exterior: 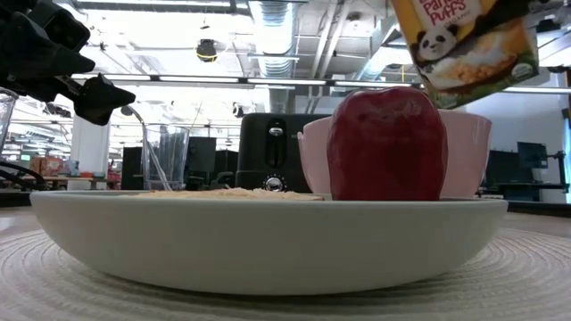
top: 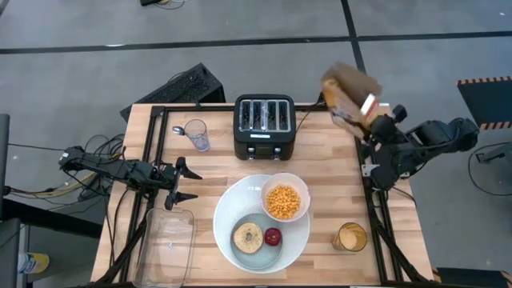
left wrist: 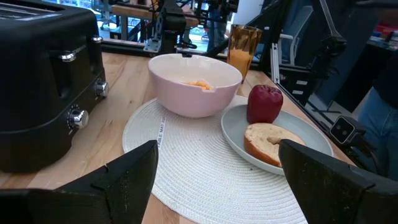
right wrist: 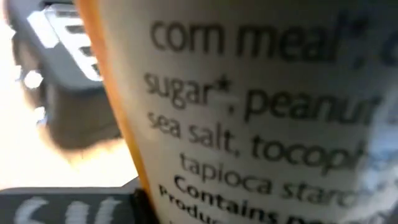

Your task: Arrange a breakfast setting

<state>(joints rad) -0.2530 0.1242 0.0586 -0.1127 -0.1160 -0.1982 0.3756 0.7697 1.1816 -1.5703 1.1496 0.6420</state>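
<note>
The large white plate lies on a round woven mat at the table's near middle. On the plate are the toasted bagel half and the small red apple. The pink bowl of orange cereal balls rests on the plate's far right rim. My left gripper is open and empty, left of the plate. It points at the plate in the left wrist view. My right gripper is shut on a cereal box above the table's far right corner. A spoon stands in a clear glass. My right gripper holds the cereal box by its end nearest the arm, coming level from the table's right side. The box is lifted clear of the table and tilted. Its printed side fills the right wrist view and hides the fingers.
A black toaster stands at the far middle. A glass of orange drink stands near the right front. A clear rectangular container lies at the near left, just in front of my left gripper.
</note>
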